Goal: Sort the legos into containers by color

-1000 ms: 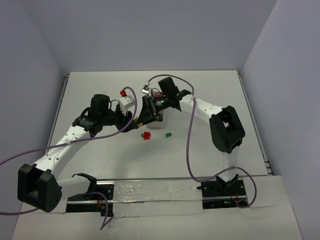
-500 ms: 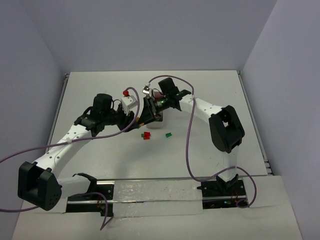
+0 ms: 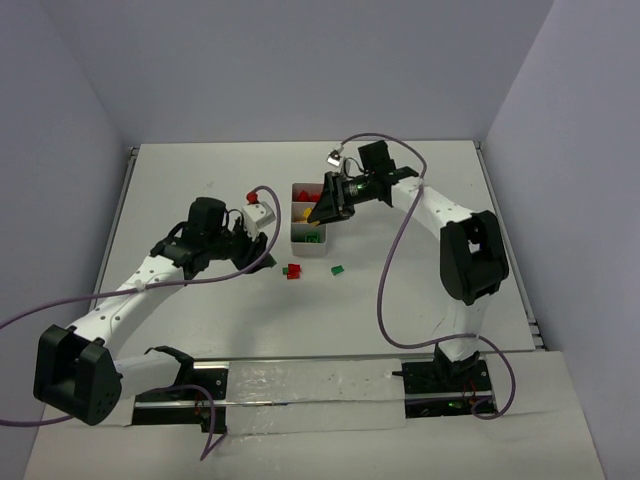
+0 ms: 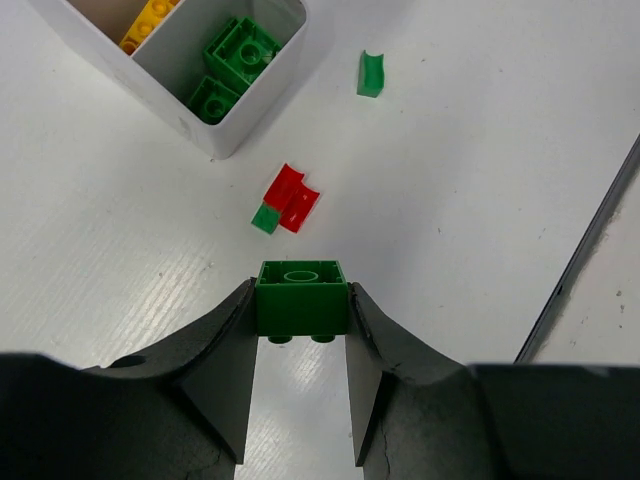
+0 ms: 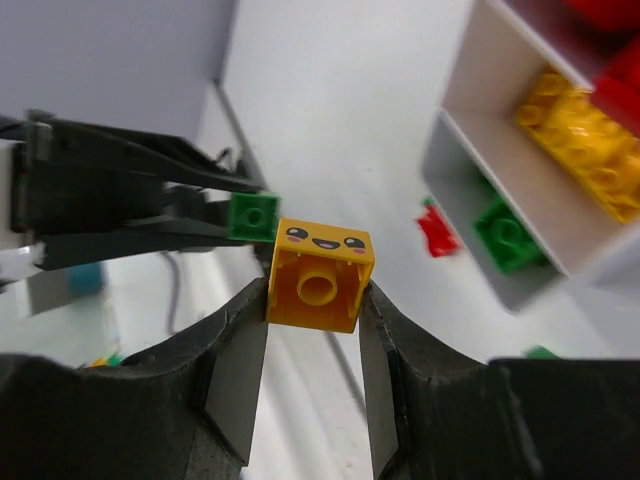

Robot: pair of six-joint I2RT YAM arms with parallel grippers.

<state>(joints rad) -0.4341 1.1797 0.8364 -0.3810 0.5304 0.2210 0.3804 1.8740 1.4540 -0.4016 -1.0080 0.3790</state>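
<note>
- Since a second ago the right gripper (image 5: 318, 300) has drawn away from the left gripper (image 4: 300, 300), which it met just beside the tray (image 3: 308, 251), and now hangs over that tray; the left one has barely shifted.
- The yellow brick (image 5: 320, 275), with a smiling face on one side, is clamped between the right jaws and not yet dropped. It belongs, I judge, in the middle compartment.
- The green brick (image 4: 301, 297) is pinched between the left jaws, held over the table (image 3: 200, 170) on the near-left side of the tray, and is likely bound for the green compartment.
- Already in the tray are green bricks (image 4: 235, 55) in the end compartment towards the table's near edge, yellow ones (image 5: 580, 130) in the middle, and red ones (image 5: 625, 75) at the far end.
- Loose on the table, just off the tray's near end, lie two pieces:
  - a red-and-green piece (image 4: 287, 203), probably two bricks stuck together, though the view is too small to be sure;
  - a small green piece (image 4: 370, 74) beside it, towards the right edge.
- Most is sorted. The two held bricks and those two loose pieces remain, and the stuck pair would need pulling apart first.
</note>
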